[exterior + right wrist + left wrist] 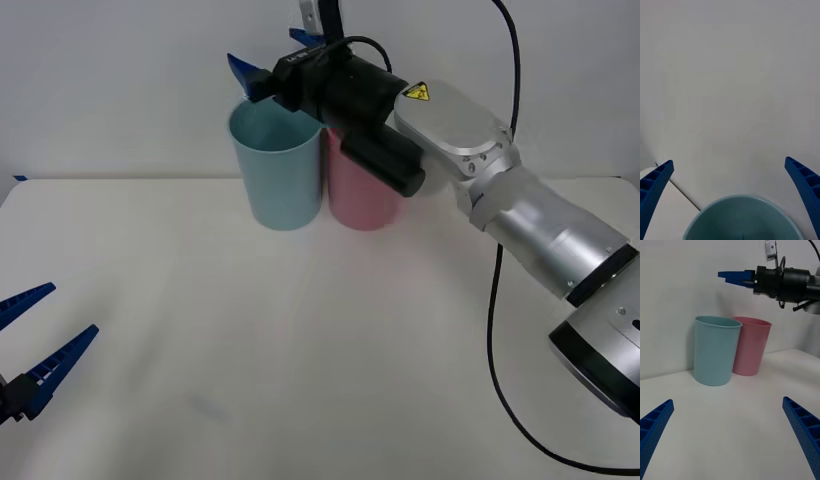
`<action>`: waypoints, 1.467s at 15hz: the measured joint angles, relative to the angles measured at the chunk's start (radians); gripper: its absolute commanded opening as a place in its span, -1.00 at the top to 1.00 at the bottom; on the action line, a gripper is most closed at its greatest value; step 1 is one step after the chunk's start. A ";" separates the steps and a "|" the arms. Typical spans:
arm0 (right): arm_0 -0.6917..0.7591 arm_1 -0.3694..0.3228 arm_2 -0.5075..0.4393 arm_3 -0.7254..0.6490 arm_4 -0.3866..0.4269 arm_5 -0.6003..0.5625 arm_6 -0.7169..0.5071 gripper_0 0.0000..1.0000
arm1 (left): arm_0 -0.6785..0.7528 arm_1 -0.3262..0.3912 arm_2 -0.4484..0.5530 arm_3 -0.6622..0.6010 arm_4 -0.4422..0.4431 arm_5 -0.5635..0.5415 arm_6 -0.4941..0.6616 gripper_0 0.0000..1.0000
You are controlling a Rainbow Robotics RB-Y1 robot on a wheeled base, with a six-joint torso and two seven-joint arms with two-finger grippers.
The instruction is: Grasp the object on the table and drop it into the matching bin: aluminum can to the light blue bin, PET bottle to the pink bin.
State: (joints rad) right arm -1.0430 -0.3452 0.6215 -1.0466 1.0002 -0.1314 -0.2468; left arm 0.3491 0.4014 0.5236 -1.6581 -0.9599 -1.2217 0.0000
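The right pincer (268, 62) hung above the rim of the light blue bin (275, 165), its blue fingers spread wide with nothing between them. In the right wrist view the two fingers (655, 187) stood at the corners and the bin's open mouth (743, 215) lay just beneath them, against a plain pale wall. The aluminum can could not be made out on the desk (300, 340) or in either pincer. With the fingers empty over the matching bin, my judgement was that the drop had likely been made and the can lay down inside, though the bin's bottom was not clear enough to confirm it.

The pink bin (360, 195) stood touching the light blue bin on its right side, partly behind the right arm's black wrist. The left pincer (35, 345) waited raised over the near left of the desk, also wide open and empty, well apart from both bins.

If the drop was done, the next move called for lifting the right arm clear without knocking either rim.

The left wrist view gave what the right one lacked: both bins from the side, full height, with the right pincer (738, 277) above the blue one. The right wrist and front views both looked down into the bin's mouth.
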 measured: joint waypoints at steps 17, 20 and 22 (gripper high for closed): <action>0.833 -0.411 -0.333 -0.828 -0.016 -0.299 0.053 -1.00 | 0.000 0.000 0.000 0.000 0.000 0.000 0.000 -1.00; 0.992 -0.408 -0.465 -0.875 -0.016 -0.411 0.100 -1.00 | 0.000 0.000 0.000 0.000 0.000 0.000 0.000 -1.00; 1.081 -0.386 -0.550 -0.881 -0.019 -0.480 0.190 -1.00 | 0.000 0.000 0.000 0.000 0.000 0.000 0.000 -1.00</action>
State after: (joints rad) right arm 0.0384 -0.7311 0.0717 -1.9272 0.9815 -0.6118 -0.0570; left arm 0.3491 0.4014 0.5236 -1.6581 -0.9599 -1.2217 0.0000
